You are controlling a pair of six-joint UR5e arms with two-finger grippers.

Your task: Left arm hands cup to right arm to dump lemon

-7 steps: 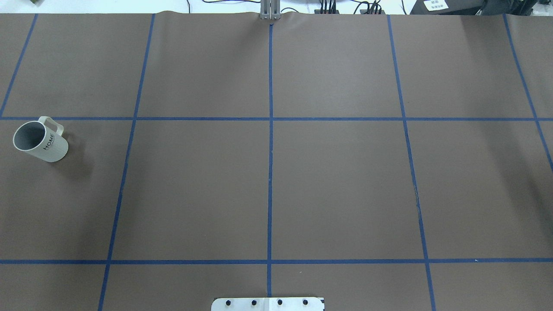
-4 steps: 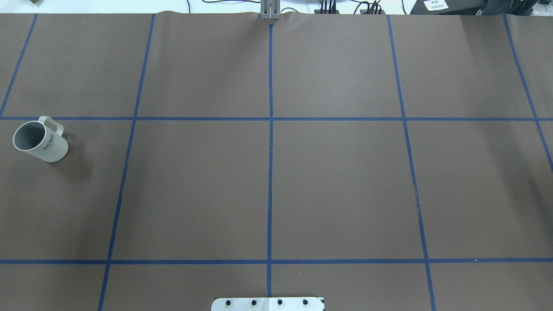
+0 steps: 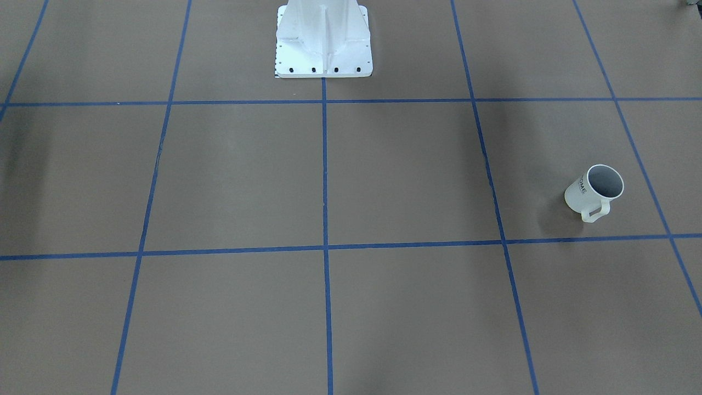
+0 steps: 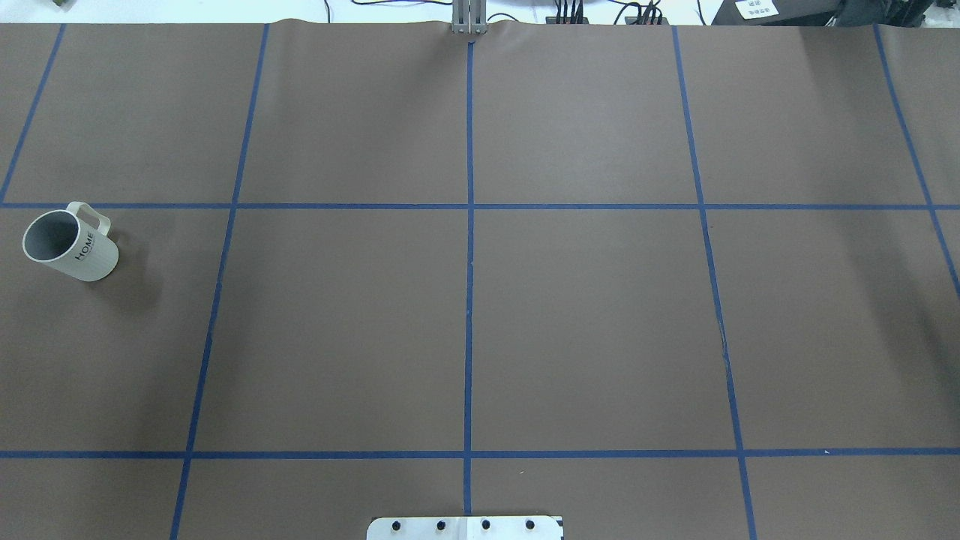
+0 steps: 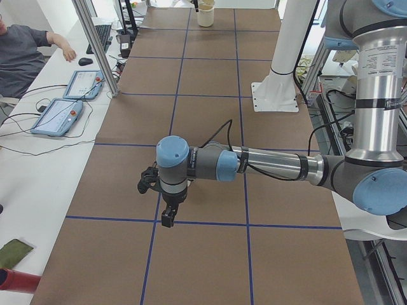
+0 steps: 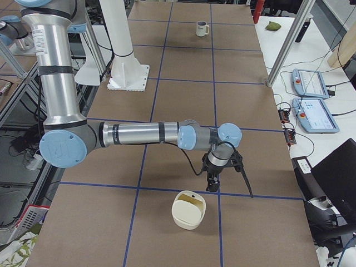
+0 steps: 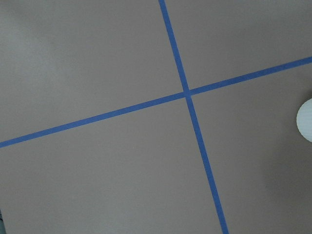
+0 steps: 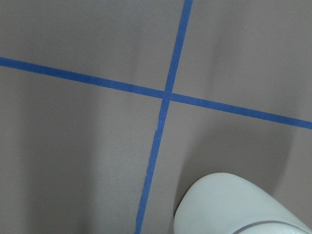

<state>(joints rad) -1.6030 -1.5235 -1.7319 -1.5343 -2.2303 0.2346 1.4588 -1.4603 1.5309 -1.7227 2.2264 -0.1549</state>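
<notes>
The white cup (image 4: 70, 244) with black "HOME" lettering stands upright at the table's far left in the overhead view, handle toward the far edge. It also shows in the front view (image 3: 595, 192) and, small, in the exterior right view (image 6: 202, 28). Its inside looks grey; no lemon shows. The left arm's gripper (image 5: 166, 218) hangs fingers down above the table in the exterior left view only; I cannot tell if it is open. A white curved edge (image 7: 305, 120) shows at the left wrist view's right border. The right arm's gripper (image 6: 212, 185) hangs above the table in the exterior right view only; I cannot tell its state.
A cream bowl-like container (image 6: 189, 209) sits on the table just in front of the right gripper and fills the right wrist view's bottom (image 8: 234, 204). The white robot base (image 3: 323, 41) stands mid-table at the robot's edge. Blue tape lines grid the brown table cover.
</notes>
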